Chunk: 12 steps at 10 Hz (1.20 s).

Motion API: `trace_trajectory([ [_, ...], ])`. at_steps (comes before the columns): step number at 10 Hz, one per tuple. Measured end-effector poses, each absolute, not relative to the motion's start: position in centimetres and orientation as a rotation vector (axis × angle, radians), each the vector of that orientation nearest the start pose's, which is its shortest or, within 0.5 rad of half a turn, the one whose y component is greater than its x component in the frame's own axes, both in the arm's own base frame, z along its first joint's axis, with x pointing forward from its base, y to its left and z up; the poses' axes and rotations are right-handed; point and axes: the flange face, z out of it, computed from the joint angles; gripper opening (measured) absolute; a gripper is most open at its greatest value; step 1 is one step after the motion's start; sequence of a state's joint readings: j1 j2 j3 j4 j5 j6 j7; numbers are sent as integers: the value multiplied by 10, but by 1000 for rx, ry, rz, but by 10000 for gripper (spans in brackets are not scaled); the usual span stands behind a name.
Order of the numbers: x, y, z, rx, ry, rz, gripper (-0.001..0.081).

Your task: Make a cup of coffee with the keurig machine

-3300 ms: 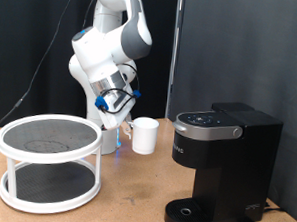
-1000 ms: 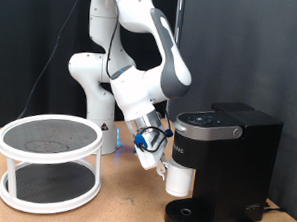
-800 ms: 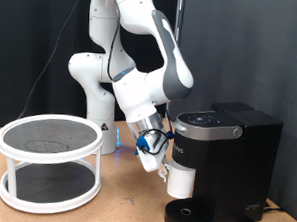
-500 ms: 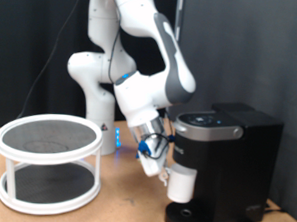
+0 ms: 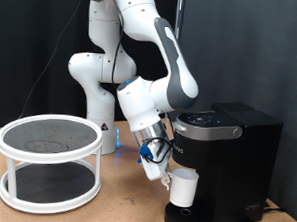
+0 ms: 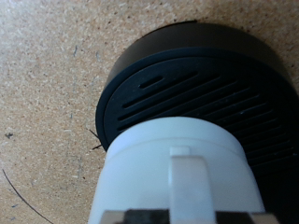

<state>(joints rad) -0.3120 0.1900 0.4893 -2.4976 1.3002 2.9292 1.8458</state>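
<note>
white two-tier round stand | wooden table | black backdrop

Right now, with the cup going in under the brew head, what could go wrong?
The gripper holds the cup by its handle, low over the keurig machine's round drip base. In the wrist view the cup covers only part of the base, so it may be off-centre and could land on the rim and tip. The machine's front overhangs close above the cup, so a lift could knock it.
</note>
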Motion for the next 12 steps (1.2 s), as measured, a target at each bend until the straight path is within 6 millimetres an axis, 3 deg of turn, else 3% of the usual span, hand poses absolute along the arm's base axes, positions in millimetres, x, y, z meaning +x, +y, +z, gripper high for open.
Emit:
trace_trajectory([
  [9,459,32,212,-270,2688,468,2],
  [10,459,32,212,-269,2688,469,99],
  [11,459,32,211,-269,2688,469,99],
  [12,459,32,211,-268,2688,469,287],
])
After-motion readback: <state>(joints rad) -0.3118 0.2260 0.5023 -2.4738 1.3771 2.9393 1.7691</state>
